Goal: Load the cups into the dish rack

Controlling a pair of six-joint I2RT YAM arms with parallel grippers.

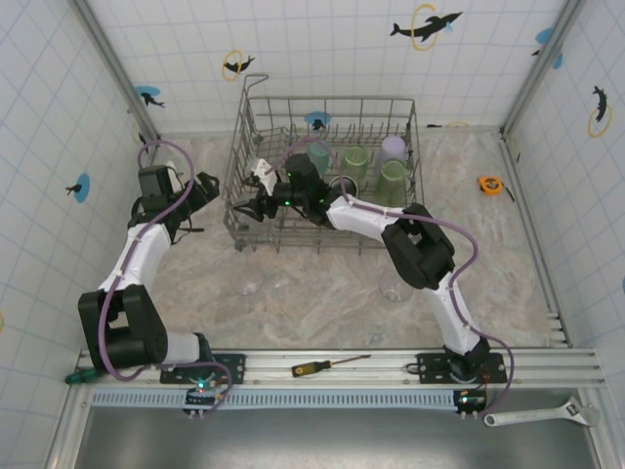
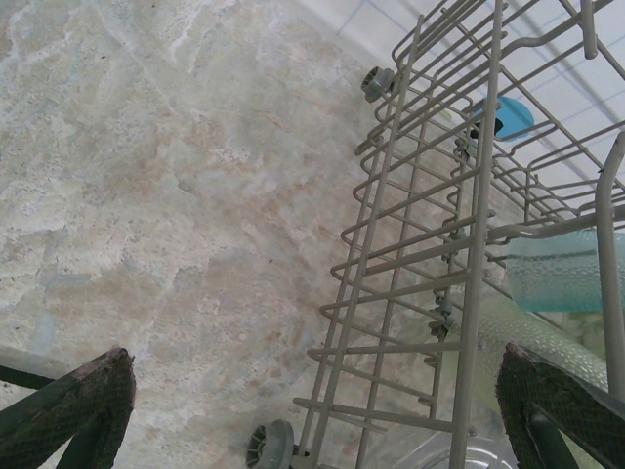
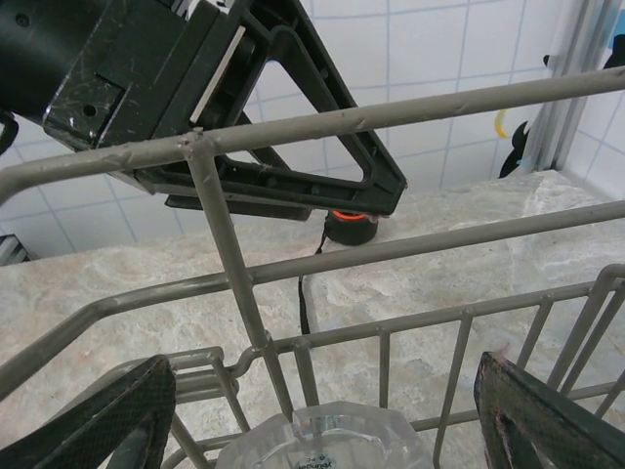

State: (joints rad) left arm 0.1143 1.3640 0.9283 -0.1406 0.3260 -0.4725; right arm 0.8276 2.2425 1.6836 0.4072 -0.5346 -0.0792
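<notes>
The step in hand looks like setting a clear glass [image 3: 322, 445] down in the left end of the rack [image 1: 332, 98]. The right jaws stand wide on either side of the glass, apart from it and gripping nothing. The glass sits low among the wires. The left jaws gape fully and are empty, just outside the rack's left wall, over the tabletop [image 1: 312, 322]. Coloured cups [image 1: 354, 161] stand further right in the rack. What look like two more glasses [image 1: 395, 288] wait on the tabletop. The next move should be to lift the right arm straight up, clear of the top rail, without snagging the wires.
</notes>
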